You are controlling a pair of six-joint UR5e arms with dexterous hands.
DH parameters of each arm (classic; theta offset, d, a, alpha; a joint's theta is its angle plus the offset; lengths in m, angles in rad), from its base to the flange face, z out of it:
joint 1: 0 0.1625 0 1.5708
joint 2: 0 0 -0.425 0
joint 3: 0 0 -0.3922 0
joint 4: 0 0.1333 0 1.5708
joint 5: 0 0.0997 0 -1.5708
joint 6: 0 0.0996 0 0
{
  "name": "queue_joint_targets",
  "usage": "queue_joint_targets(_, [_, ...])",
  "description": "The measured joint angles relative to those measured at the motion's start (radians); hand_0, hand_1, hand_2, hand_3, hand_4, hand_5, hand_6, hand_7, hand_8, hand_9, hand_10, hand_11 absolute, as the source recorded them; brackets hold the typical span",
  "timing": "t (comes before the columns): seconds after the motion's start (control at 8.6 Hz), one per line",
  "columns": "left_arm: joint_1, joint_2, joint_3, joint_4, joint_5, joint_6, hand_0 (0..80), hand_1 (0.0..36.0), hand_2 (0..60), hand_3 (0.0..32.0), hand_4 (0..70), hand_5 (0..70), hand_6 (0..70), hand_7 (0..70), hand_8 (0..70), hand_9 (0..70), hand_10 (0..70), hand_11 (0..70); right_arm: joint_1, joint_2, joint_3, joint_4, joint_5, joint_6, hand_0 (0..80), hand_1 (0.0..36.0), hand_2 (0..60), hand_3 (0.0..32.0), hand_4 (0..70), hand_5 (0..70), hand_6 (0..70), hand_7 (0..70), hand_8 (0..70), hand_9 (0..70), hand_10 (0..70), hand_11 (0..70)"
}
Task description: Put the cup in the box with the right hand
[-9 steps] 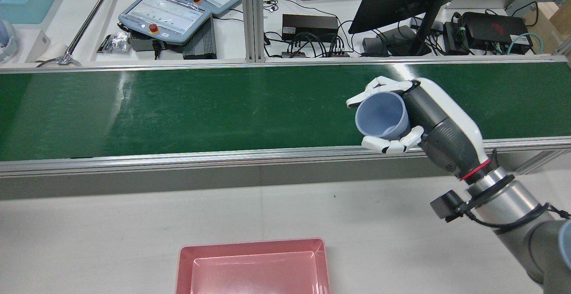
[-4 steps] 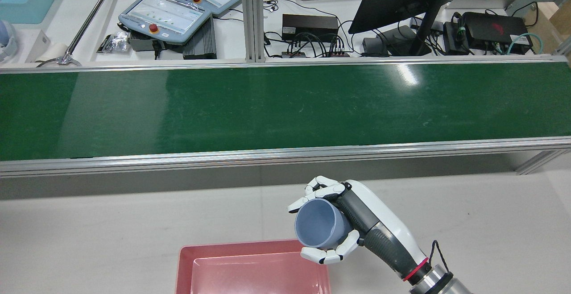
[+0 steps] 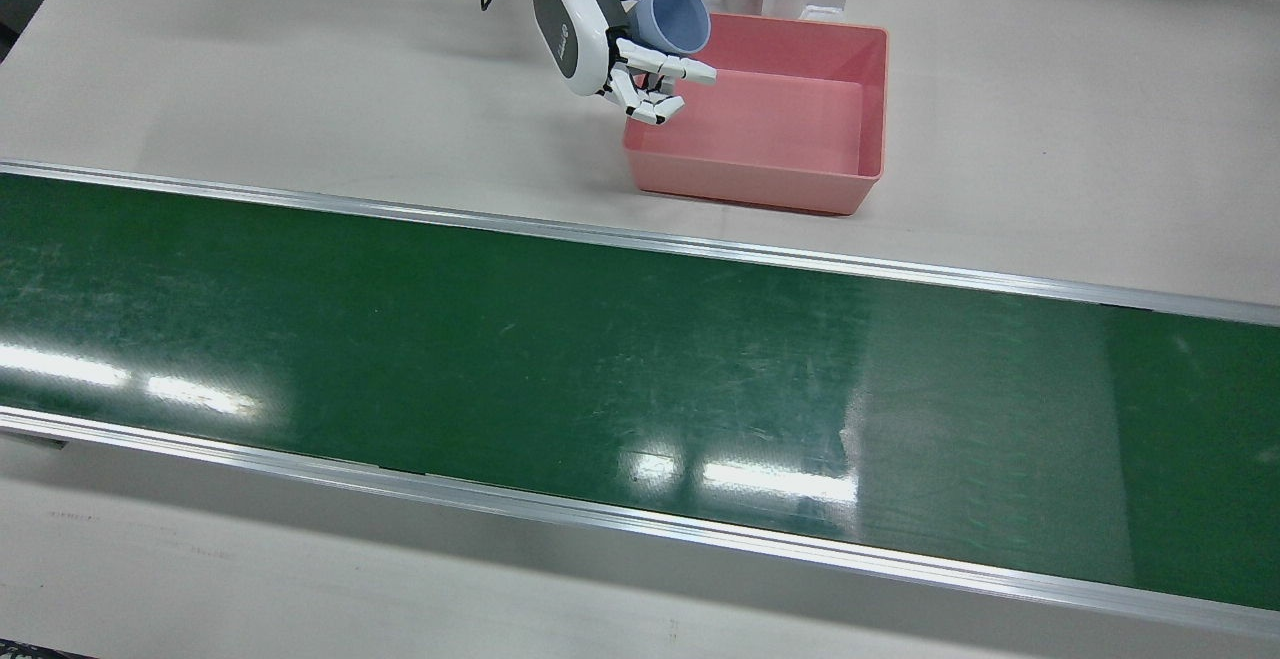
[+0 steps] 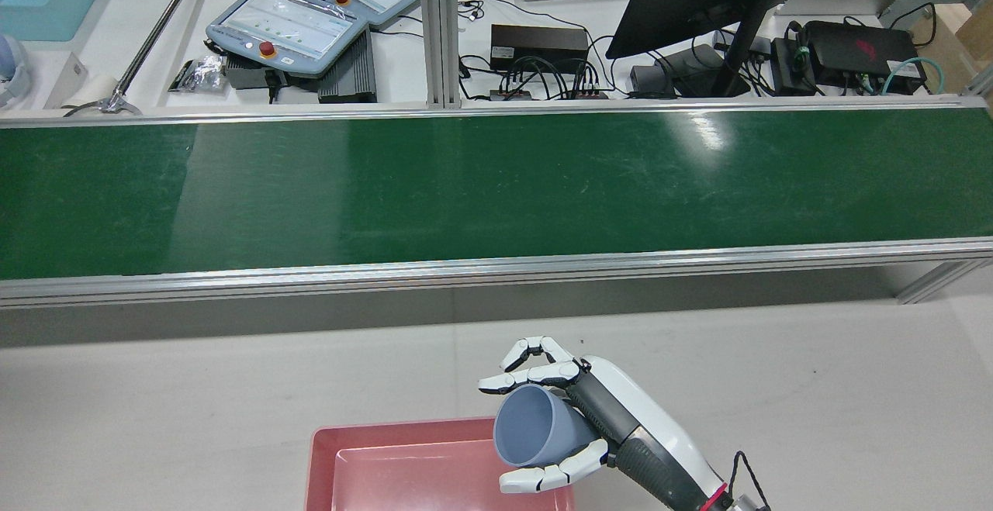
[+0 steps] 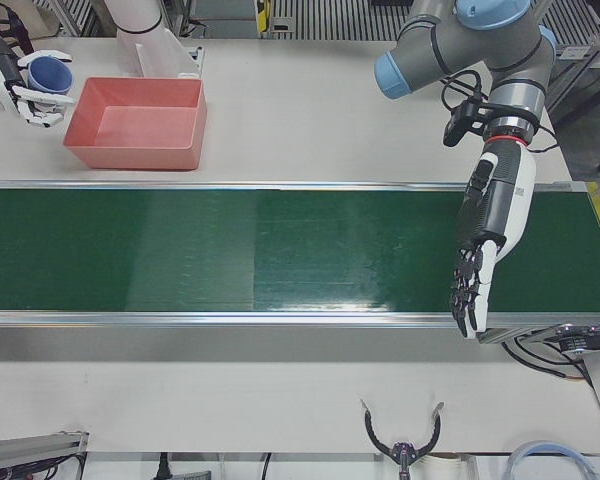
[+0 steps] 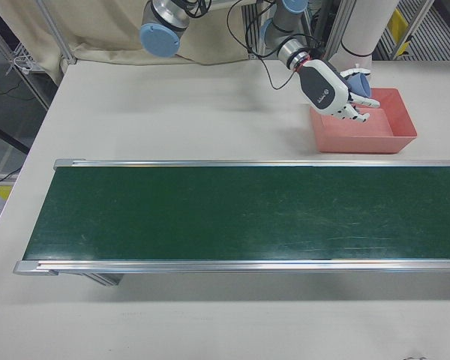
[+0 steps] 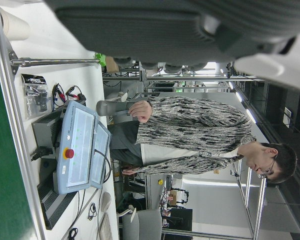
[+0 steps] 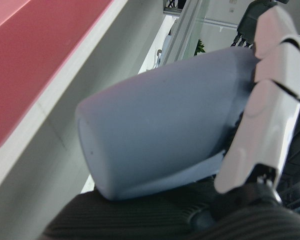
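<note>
Cup [image 4: 535, 427], pale blue and tipped on its side with its mouth towards the box, sits in the right hand [image 4: 589, 418], whose fingers [image 4: 535, 375] curl over its top while the thumb presses from below. Hand and cup hang above the box's [image 3: 800, 189] edge nearest the right arm, at the corner of the pink box on the robot's side of the table [image 3: 300, 89]. The box's floor is bare. In the left-front view the left hand [image 5: 480, 250] hangs over the green belt [image 3: 500, 339] near its end, fingers straight, spread slightly, pointing down and holding nothing. The left hand view shows a person standing beyond a teach pendant [image 7: 80, 147].
</note>
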Motion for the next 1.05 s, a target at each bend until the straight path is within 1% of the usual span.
queue_joint_targets(0.12, [0.0, 0.0, 0.0, 0.0, 0.0, 0.0, 0.0, 0.0, 0.0, 0.0, 0.0, 0.0, 0.0, 0.0, 0.0, 0.0, 0.0, 0.0, -0.004, 0.0, -0.002, 0.003, 0.0, 0.0, 50.6, 6.3, 0.0, 0.0, 16.2, 4.1, 2.7, 7.3, 7.0, 12.1, 0.0, 0.0])
queue_joint_targets(0.23, [0.0, 0.0, 0.001, 0.0, 0.0, 0.0, 0.0, 0.0, 0.0, 0.0, 0.0, 0.0, 0.0, 0.0, 0.0, 0.0, 0.0, 0.0, -0.006, 0.0, -0.002, 0.005, 0.0, 0.003, 48.5, 5.7, 1.4, 0.0, 14.5, 3.6, 2.7, 7.9, 7.3, 12.8, 0.0, 0.0])
queue_joint_targets(0.35, [0.0, 0.0, 0.001, 0.0, 0.0, 0.0, 0.0, 0.0, 0.0, 0.0, 0.0, 0.0, 0.0, 0.0, 0.0, 0.0, 0.0, 0.0, -0.006, 0.0, 0.004, 0.005, 0.0, 0.006, 48.3, 5.5, 1.6, 0.0, 13.8, 3.6, 2.8, 9.0, 7.7, 13.6, 0.0, 0.0])
queue_joint_targets(0.47, [0.0, 0.0, 0.0, 0.0, 0.0, 0.0, 0.0, 0.0, 0.0, 0.0, 0.0, 0.0, 0.0, 0.0, 0.0, 0.0, 0.0, 0.0, 0.001, -0.002, 0.025, 0.005, 0.0, 0.01, 47.0, 9.8, 9.0, 0.0, 8.4, 3.9, 3.1, 9.7, 8.0, 14.1, 0.0, 0.0])
queue_joint_targets(0.58, [0.0, 0.0, 0.0, 0.0, 0.0, 0.0, 0.0, 0.0, 0.0, 0.0, 0.0, 0.0, 0.0, 0.0, 0.0, 0.0, 0.0, 0.0, 0.034, -0.011, 0.071, 0.005, -0.005, 0.015, 48.4, 8.1, 3.7, 0.0, 13.0, 4.1, 3.3, 10.7, 8.5, 14.9, 0.0, 0.0])
queue_joint_targets(0.7, [0.0, 0.0, 0.0, 0.0, 0.0, 0.0, 0.0, 0.0, 0.0, 0.0, 0.0, 0.0, 0.0, 0.0, 0.0, 0.0, 0.0, 0.0, 0.087, -0.042, 0.136, 0.002, -0.011, 0.033, 49.6, 10.0, 4.6, 0.0, 16.1, 4.5, 3.8, 11.8, 9.0, 15.8, 0.0, 0.5])
queue_joint_targets(0.81, [0.0, 0.0, 0.0, 0.0, 0.0, 0.0, 0.0, 0.0, 0.0, 0.0, 0.0, 0.0, 0.0, 0.0, 0.0, 0.0, 0.0, 0.0, 0.158, -0.102, 0.196, -0.004, -0.015, 0.083, 51.4, 9.4, 0.0, 0.0, 20.4, 4.8, 4.0, 12.6, 9.2, 16.3, 0.0, 0.7])
queue_joint_targets(0.93, [0.0, 0.0, 0.0, 0.0, 0.0, 0.0, 0.0, 0.0, 0.0, 0.0, 0.0, 0.0, 0.0, 0.0, 0.0, 0.0, 0.0, 0.0, 0.234, -0.181, 0.229, -0.008, -0.037, 0.167, 50.7, 13.0, 7.6, 0.0, 17.4, 5.0, 4.2, 13.2, 9.6, 16.8, 0.0, 1.4])
queue_joint_targets(1.05, [0.0, 0.0, 0.001, 0.0, 0.0, 0.0, 0.0, 0.0, 0.0, 0.0, 0.0, 0.0, 0.0, 0.0, 0.0, 0.0, 0.0, 0.0, 0.32, -0.249, 0.237, -0.024, -0.091, 0.251, 51.1, 13.7, 7.6, 0.0, 16.5, 5.4, 4.4, 13.4, 9.7, 17.1, 0.7, 2.6])
